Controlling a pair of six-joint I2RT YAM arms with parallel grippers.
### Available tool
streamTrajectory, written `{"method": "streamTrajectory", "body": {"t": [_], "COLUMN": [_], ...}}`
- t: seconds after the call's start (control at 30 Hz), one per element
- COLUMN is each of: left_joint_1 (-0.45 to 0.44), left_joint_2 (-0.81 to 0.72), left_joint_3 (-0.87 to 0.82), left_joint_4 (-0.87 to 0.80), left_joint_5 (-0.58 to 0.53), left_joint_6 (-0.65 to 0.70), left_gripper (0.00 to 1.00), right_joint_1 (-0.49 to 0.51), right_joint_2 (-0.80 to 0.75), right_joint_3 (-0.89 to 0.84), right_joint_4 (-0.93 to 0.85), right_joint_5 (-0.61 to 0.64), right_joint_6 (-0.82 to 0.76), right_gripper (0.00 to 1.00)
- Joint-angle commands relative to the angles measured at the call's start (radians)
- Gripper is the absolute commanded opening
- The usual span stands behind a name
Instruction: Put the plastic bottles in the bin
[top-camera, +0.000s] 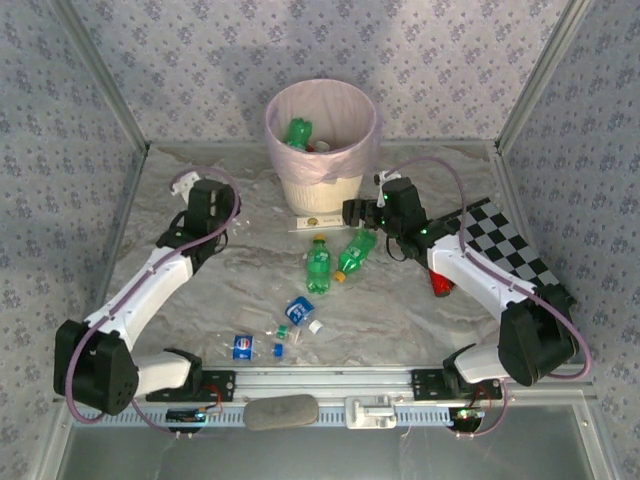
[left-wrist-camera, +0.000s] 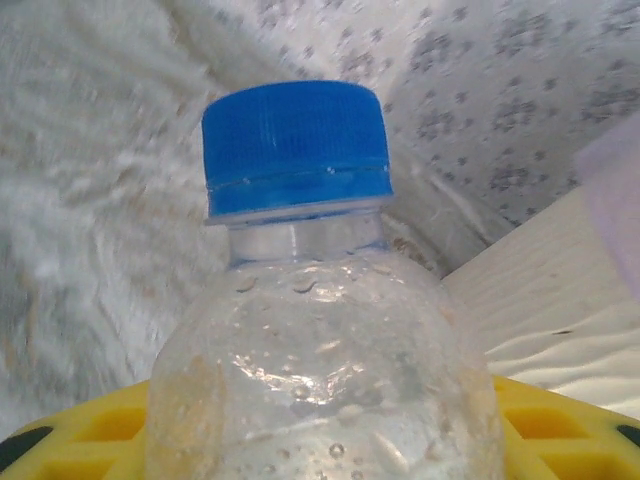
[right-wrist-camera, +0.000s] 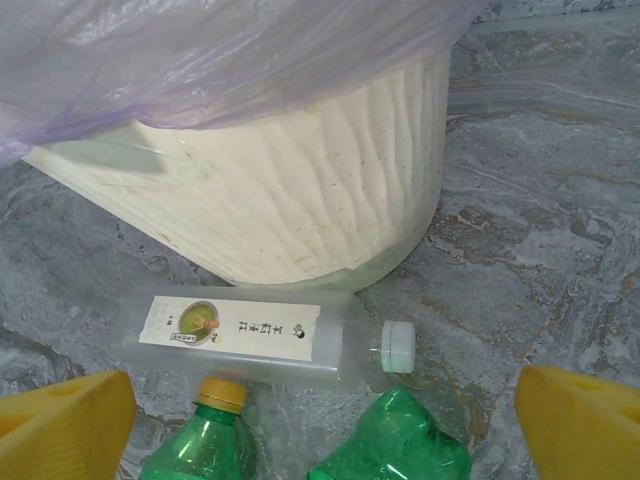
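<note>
Near bin (top-camera: 312, 190), left fingers (left-wrist-camera: 90, 430) gripping clear bottle (left-wrist-camera: 320, 380), right fingers (right-wrist-camera: 60, 420) wide apart

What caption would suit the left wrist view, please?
Left gripper holding a clear, blue-capped bottle close to the bin.

left pincer (left-wrist-camera: 322, 435) clamped on clear bottle (left-wrist-camera: 300, 320) | right pincer (right-wrist-camera: 325, 415) spread wide apart

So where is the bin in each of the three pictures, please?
Top camera: the bin stands at the far middle of the table.
Left wrist: the bin shows its cream wall at the right edge, behind the blue-capped bottle.
Right wrist: the bin takes the upper half, above a lying white-capped bottle.
Shared landmark: the pink bag folded over its rim.
</note>
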Motion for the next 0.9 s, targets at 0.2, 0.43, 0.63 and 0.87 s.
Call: {"method": "streamTrajectory", "body": {"t": [0.2, 0.43, 0.63, 0.87], "left_joint_1": [0.018, 0.016, 0.010, -0.023], "left_joint_2": [0.060, 0.238, 0.438, 0.746], "left_joint_3": [0.327, 0.639, 0.944, 1.413], "left_joint_4": [0.083, 0.049, -0.069, -0.334], "left_joint_5": [0.225, 0.471, 0.620, 0.732], "left_joint_6": [0.378, 0.447, 0.517, 0.591], "left_gripper": [0.53, 0.54, 0.54, 0.55], "right_joint_1": [-0.005, -0.009, -0.008, -0.011], "right_joint_2": [-0.042, -0.069, -0.100, -0.141], "right_joint_3": [-0.023, -0.047, -0.085, -0.113], "right_joint_4": [0.013, 0.007, 0.011, 0.008], "right_joint_5": [-0.012, -0.003, -0.012, -0.002], "right_joint_6": [0.009, 0.016, 0.036, 0.044], "right_gripper": [0.99, 0.99, 0.99, 0.99]}}
